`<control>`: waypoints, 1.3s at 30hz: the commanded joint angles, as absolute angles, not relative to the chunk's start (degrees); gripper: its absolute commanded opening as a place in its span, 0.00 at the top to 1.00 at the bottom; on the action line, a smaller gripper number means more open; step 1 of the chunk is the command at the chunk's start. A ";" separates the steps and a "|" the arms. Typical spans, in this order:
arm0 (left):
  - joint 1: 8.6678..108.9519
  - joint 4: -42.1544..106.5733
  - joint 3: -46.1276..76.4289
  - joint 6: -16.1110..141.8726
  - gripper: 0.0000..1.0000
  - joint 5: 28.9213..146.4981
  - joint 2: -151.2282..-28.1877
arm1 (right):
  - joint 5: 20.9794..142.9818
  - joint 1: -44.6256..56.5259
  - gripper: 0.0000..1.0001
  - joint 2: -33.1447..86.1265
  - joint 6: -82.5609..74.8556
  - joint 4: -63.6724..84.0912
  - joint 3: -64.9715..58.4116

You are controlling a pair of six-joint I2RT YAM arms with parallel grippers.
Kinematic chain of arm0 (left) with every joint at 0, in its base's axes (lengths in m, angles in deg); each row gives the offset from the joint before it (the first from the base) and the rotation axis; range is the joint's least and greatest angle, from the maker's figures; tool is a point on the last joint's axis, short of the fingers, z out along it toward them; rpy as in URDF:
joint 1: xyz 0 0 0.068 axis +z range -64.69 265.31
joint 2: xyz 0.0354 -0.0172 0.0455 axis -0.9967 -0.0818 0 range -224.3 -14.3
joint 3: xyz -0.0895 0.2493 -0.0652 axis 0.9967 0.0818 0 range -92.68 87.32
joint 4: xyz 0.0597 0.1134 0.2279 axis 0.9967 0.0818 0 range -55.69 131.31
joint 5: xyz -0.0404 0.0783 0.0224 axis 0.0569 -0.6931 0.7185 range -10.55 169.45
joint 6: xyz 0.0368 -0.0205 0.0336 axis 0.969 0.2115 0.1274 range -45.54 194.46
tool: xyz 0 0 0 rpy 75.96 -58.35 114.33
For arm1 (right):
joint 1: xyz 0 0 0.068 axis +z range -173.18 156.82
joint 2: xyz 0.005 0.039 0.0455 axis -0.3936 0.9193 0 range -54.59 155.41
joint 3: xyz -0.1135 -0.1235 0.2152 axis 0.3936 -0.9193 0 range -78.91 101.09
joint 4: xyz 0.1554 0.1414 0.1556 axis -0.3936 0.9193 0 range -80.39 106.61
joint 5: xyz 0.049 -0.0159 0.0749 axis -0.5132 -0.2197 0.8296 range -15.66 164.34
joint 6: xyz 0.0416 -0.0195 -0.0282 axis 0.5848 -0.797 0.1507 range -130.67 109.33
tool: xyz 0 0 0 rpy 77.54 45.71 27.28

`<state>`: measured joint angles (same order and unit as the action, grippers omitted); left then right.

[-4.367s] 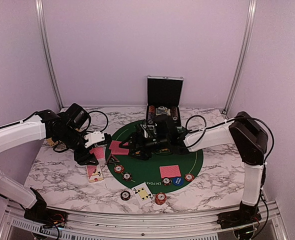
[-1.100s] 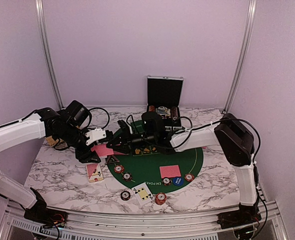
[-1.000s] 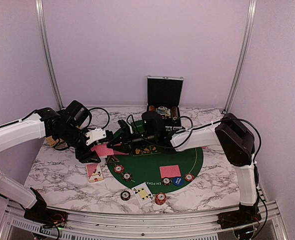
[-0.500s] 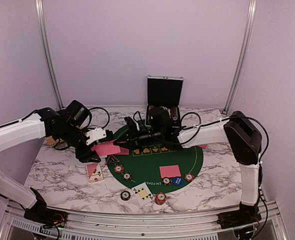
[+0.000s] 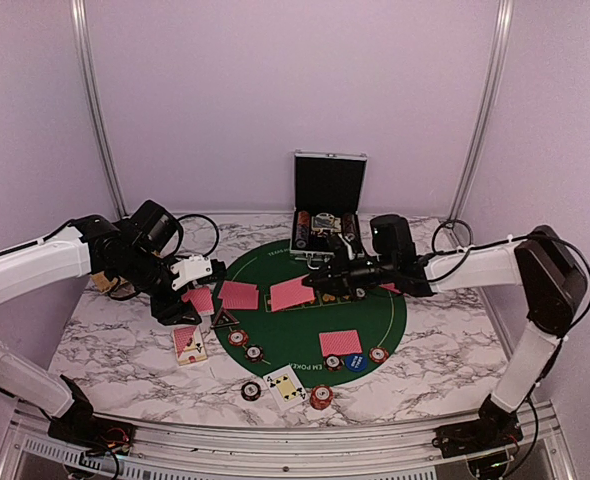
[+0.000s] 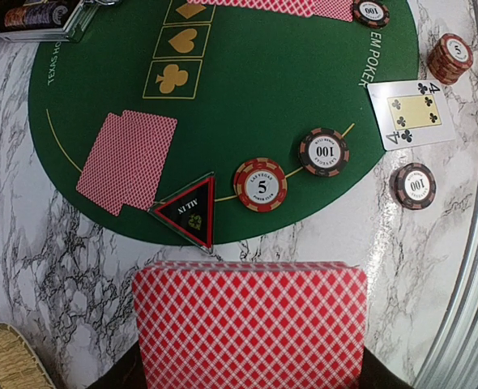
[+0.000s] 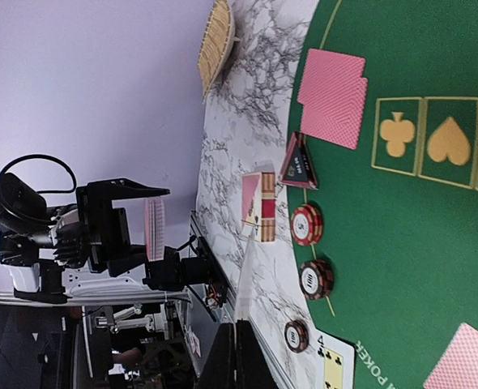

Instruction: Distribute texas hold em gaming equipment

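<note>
My left gripper [image 5: 188,296] is shut on a deck of red-backed cards [image 5: 200,300], held on edge above the marble beside the mat. In the left wrist view the deck [image 6: 251,324] fills the bottom and hides the fingers. My right gripper [image 5: 318,290] is shut on a single red-backed card [image 5: 292,294] over the mat's middle; in the right wrist view that card [image 7: 244,284] shows edge-on. Two cards [image 5: 240,295] lie at the mat's left, with the triangular token [image 5: 223,318] and two chips [image 5: 237,338] beside them. More cards [image 5: 340,343], a blue disc [image 5: 355,362] and chips [image 5: 321,397] lie at the front.
The round green mat [image 5: 375,320] covers the table's middle. An open chip case [image 5: 328,205] stands at the back. A card box [image 5: 188,345] lies left of the mat, a face-up four of clubs [image 5: 286,385] at the front. A straw basket [image 6: 12,356] sits at far left.
My right gripper has drawn back to the right, away from the left gripper's deck, carrying one card over the mat's middle. The left arm and its deck have stayed put.
</note>
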<state>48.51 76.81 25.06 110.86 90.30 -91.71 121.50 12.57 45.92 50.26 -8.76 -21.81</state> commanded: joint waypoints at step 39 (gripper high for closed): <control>48.56 76.87 25.14 111.07 1.00 91.82 -89.43 | 97.51 5.12 0.49 36.80 20.33 33.67 -19.22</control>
